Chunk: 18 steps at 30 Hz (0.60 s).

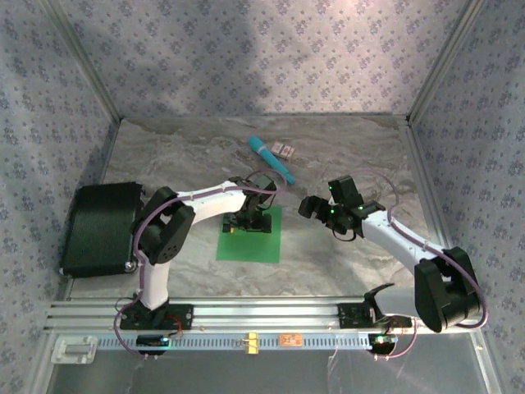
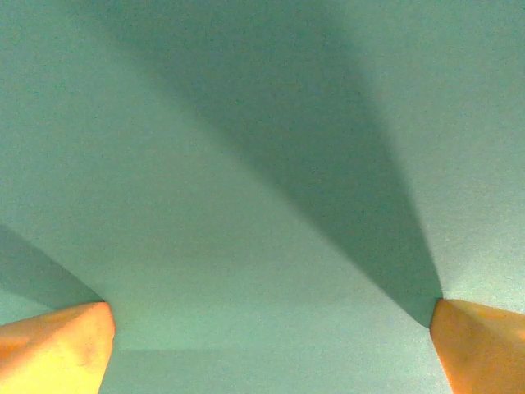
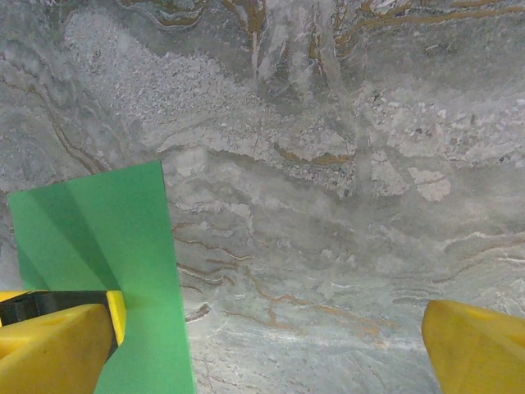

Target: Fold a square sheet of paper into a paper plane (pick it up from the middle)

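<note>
On the marble table (image 1: 353,156), near the teal stick (image 1: 271,159), the square sheet of paper (image 1: 250,246) lies flat; we judge it light, limp and slippery, best pinched mid-sheet, where the left gripper (image 2: 271,328) hangs spread wide, the right gripper (image 3: 267,328) gaping too.

The white left arm reaches forward, its black left gripper (image 1: 248,223) pointing down, orange fingertips (image 2: 53,349) spread wide. The white right arm angles inward, its black right gripper (image 1: 313,207) showing yellow fingertips (image 3: 476,345) also wide apart.
</note>
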Each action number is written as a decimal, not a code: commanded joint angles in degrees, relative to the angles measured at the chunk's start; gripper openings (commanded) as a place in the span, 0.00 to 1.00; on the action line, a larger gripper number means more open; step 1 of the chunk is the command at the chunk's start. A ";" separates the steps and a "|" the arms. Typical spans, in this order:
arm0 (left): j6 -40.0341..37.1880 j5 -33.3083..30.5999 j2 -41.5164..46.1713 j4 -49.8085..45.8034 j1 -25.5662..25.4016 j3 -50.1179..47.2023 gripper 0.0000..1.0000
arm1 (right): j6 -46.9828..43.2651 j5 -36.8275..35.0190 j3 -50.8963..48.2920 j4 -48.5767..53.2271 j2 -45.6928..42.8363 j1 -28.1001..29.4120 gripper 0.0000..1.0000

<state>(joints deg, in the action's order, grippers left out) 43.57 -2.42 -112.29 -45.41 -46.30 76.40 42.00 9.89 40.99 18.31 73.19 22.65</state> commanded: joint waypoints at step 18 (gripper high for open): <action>-0.01 -0.04 -5.05 0.06 -0.51 -2.31 0.96 | -0.64 -0.62 2.89 2.07 1.76 0.50 0.99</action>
<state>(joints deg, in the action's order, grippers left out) 43.55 -2.39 -112.51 -45.30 -46.30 76.47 42.00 9.85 41.80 18.68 74.30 22.81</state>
